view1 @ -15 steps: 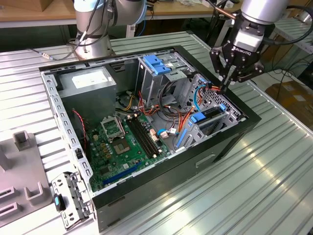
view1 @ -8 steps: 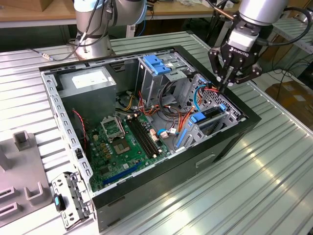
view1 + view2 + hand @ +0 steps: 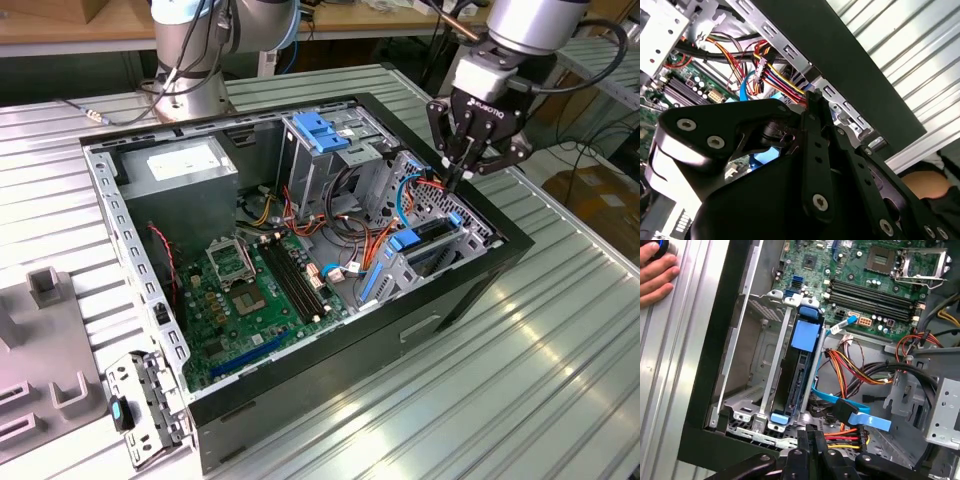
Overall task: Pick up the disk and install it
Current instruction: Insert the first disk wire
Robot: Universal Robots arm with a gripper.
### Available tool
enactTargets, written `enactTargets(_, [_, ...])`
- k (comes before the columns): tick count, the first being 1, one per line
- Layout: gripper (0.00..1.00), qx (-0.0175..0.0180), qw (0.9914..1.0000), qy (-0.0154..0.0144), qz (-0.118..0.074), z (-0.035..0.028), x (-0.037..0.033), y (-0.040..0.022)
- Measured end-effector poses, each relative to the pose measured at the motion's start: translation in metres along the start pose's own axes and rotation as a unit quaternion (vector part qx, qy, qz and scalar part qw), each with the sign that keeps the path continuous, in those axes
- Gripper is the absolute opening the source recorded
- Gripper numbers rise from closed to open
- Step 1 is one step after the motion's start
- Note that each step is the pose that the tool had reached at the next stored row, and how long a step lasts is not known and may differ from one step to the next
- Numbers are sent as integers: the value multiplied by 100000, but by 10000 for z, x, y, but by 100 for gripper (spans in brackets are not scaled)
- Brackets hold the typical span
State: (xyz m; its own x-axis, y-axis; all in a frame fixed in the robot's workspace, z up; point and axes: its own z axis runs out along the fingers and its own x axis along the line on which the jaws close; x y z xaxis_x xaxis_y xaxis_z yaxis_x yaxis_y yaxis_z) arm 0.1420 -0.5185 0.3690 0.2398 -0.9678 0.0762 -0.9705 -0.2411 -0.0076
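Note:
The disk [image 3: 801,375] stands on edge inside the metal drive cage [image 3: 752,390] of the open computer case, with bright blue rail ends at both ends and a blue tab on top. In the exterior view the disk [image 3: 436,233] sits in the cage by the case wall on that view's right. My gripper [image 3: 457,176] hangs just above that end of the cage, over the bundle of coloured cables. Its black fingers [image 3: 812,440] are nearly shut, apparently on some of those cables. The fingertips [image 3: 813,102] hover close to the case rim, apart from the disk.
A grey power-supply box [image 3: 180,165] fills the case's far corner and the motherboard [image 3: 250,290] covers its floor. A blue latch plate [image 3: 320,130] tops the upper cage. Loose cables [image 3: 855,367] cross beside the disk. A person's hand [image 3: 655,267] rests on the table. A grey fixture [image 3: 40,330] stands left.

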Motion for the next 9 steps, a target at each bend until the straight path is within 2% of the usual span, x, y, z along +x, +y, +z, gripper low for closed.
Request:
enactTargets(3, [16, -189, 99969, 23, 2490, 9, -1, 0])
enactTargets(5, [16, -331, 99903, 36, 4386, 20, -2, 0])
enactTargets(8, [16, -355, 99892, 41, 4631, 23, -4, 18])
enactTargets(9, [16, -402, 99859, 45, 5289, 26, -5, 18])
